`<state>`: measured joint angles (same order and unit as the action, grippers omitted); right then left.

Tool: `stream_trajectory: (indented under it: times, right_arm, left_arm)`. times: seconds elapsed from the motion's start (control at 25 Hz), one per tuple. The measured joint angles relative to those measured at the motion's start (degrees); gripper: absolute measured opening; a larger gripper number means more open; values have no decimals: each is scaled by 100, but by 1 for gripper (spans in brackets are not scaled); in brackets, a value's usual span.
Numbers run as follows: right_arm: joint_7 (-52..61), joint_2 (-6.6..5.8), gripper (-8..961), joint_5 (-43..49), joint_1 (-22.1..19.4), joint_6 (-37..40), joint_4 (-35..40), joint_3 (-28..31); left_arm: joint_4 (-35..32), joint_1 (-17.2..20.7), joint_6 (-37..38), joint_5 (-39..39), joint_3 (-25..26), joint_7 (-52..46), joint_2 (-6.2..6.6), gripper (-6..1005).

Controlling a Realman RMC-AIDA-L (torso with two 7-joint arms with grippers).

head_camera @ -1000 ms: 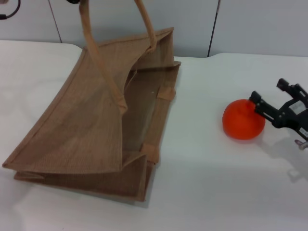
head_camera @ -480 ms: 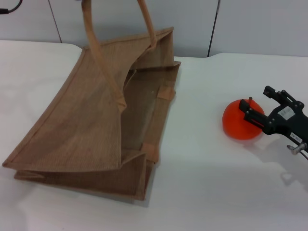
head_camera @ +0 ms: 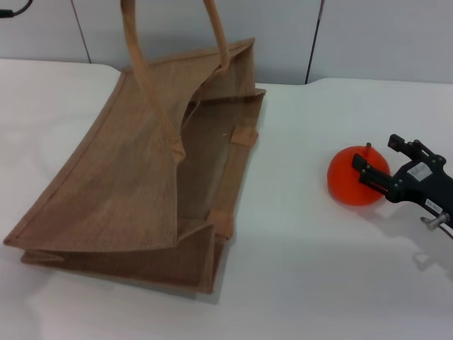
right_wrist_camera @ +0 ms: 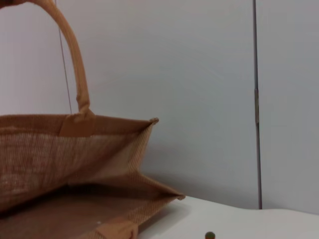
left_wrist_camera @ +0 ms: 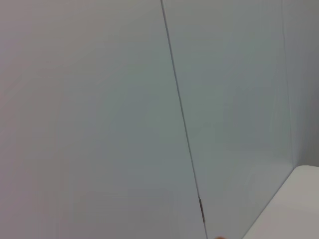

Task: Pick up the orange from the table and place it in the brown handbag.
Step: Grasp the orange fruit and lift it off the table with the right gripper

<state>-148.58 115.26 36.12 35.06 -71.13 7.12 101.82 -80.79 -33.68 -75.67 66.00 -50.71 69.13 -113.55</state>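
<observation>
Right claw (head_camera: pixel 373 165) is at the orange (head_camera: pixel 352 178) near the tabletop's (head_camera: pixel 297 269) right edge, open; closing off-centre could roll it.

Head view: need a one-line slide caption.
Right gripper with open fingers at the orange on the white table, beside the open brown handbag lying tipped.

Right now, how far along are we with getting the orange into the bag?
Early stage. Done: the right end effector has reached the orange, fingers open but not yet around it. In hand: the grasp itself; the orange sits on the table, not lifted. Left: closing, lifting, carrying it to the brown handbag, whose mouth gapes open toward the orange, and releasing. The left end effector isn't visible.
</observation>
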Motion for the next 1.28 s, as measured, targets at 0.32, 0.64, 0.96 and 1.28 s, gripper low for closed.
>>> stream_trajectory:
  times: [0.32,0.64,0.96,1.28]
  right_arm:
    - [102,2,879,-1,63,25,-8,-120]
    - [241,41,880,-1,114,100,-77,-352]
    - [242,34,880,-1,137,455,-88,-364]
    - [246,40,880,0,187,668,-69,-421]
  left_arm:
    - [-31,2,0,0,2,-4,0,121]
    - [-64,2,-5,0,43,-5,0,121]
    - [-77,2,-9,0,44,-5,0,121]
    - [-78,9,-9,0,44,-3,0,121]
